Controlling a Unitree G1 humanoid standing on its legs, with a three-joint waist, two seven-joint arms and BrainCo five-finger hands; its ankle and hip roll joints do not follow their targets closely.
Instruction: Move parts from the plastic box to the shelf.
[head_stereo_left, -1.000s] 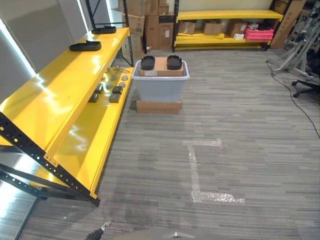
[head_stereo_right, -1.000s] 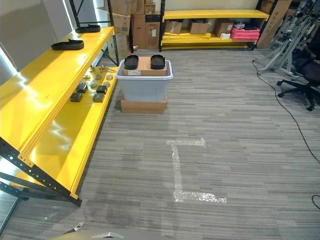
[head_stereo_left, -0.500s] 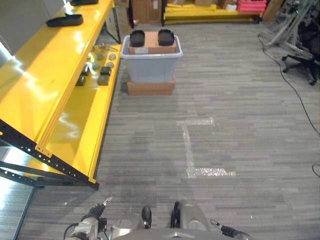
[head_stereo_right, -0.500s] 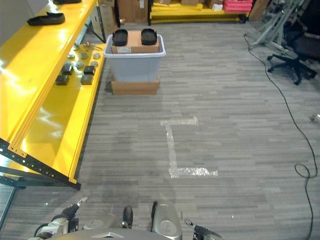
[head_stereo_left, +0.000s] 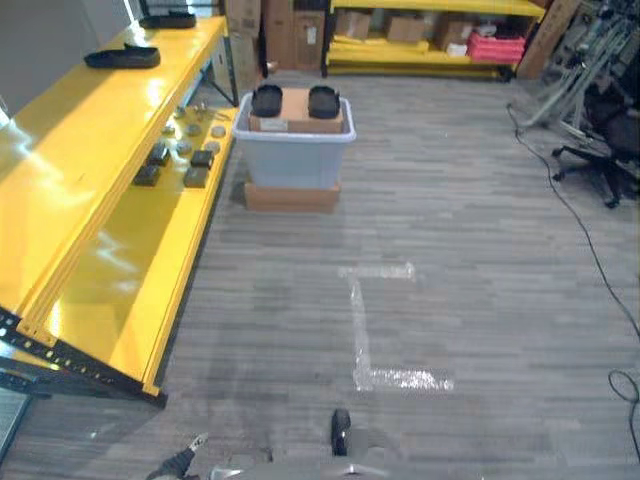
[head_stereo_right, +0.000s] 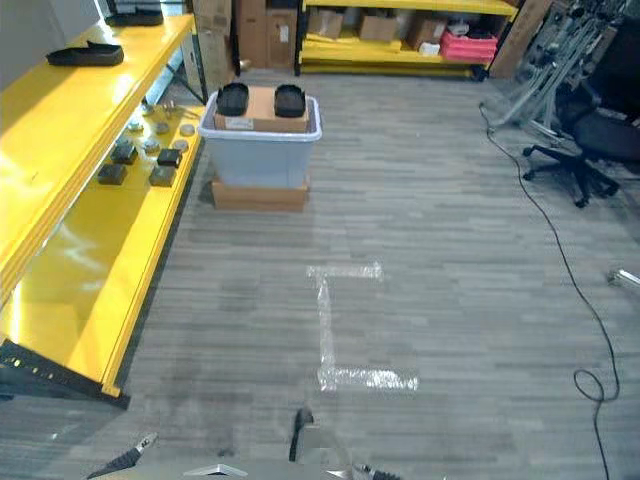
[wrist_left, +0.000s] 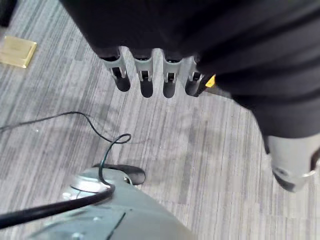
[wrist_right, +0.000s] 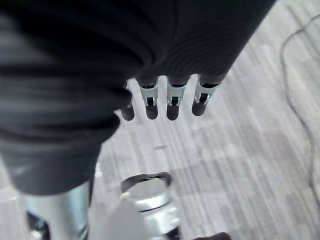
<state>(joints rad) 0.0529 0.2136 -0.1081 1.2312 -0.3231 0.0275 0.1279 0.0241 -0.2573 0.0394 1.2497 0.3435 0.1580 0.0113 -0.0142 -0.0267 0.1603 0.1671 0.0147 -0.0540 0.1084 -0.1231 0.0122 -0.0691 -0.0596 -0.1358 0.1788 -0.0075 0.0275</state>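
I stand well apart from the work, and both hands hang at my sides over the carpet with nothing in them: the left hand (wrist_left: 150, 75) has its fingers (wrist_left: 146, 80) straight and relaxed in a row, and the right hand (wrist_right: 165, 95) looks the same, fingers (wrist_right: 172, 102) loose and empty. The plastic box (head_stereo_left: 295, 150) is far ahead of me on the floor, resting on a flat cardboard base (head_stereo_left: 290, 198), just beside the end of the yellow shelf (head_stereo_left: 90, 170). In the box I see two dark parts (head_stereo_left: 267, 100) sitting on top of a brown carton (head_stereo_left: 296, 108), so these are left to move. On the top level of the shelf lie two black parts (head_stereo_left: 122, 58), and on the lower level there is a group of small dark and grey pieces (head_stereo_left: 180, 160); I judge that some of the transfer is already done, though I cannot tell which of these came from the box. For the next part I must first walk to the box, past the tape mark (head_stereo_left: 365, 320) on the carpet, before any reach is possible.
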